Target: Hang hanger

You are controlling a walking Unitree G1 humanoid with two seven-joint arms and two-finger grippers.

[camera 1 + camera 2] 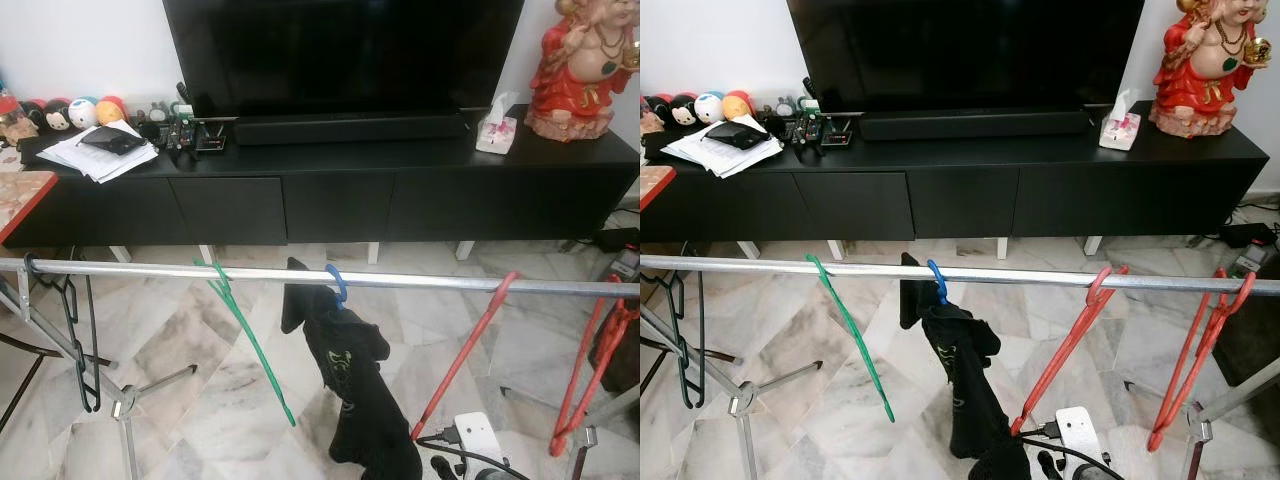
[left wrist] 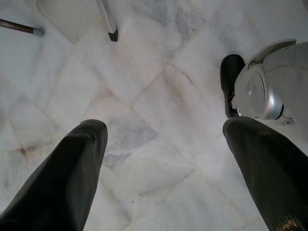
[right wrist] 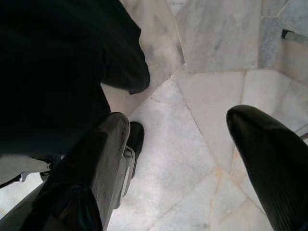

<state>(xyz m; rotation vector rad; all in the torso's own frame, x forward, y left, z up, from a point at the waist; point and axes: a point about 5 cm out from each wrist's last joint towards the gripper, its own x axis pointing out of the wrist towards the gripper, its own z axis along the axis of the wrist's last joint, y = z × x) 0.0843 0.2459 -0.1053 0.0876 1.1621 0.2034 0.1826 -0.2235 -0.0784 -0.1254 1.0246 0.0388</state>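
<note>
A silver clothes rail (image 1: 420, 281) runs across in front of me. On it hang black hangers (image 1: 82, 345) at the far left, a green hanger (image 1: 250, 340), a blue hanger (image 1: 337, 284) carrying a black garment (image 1: 352, 390), a red hanger (image 1: 465, 350), and more red hangers (image 1: 590, 370) at the far right. My left gripper (image 2: 163, 168) is open, pointing down at the marble floor with nothing between its fingers. My right gripper (image 3: 183, 159) is also open and holds nothing, low over the floor right beside the black garment (image 3: 57, 72).
Behind the rail stands a long black TV cabinet (image 1: 330, 200) with a TV (image 1: 340, 50), papers (image 1: 100, 155), a tissue box (image 1: 496, 130) and a red statue (image 1: 585, 70). A white box with a black cable (image 1: 476, 440) is part of my right gripper. Rack legs (image 1: 125, 405) stand at lower left.
</note>
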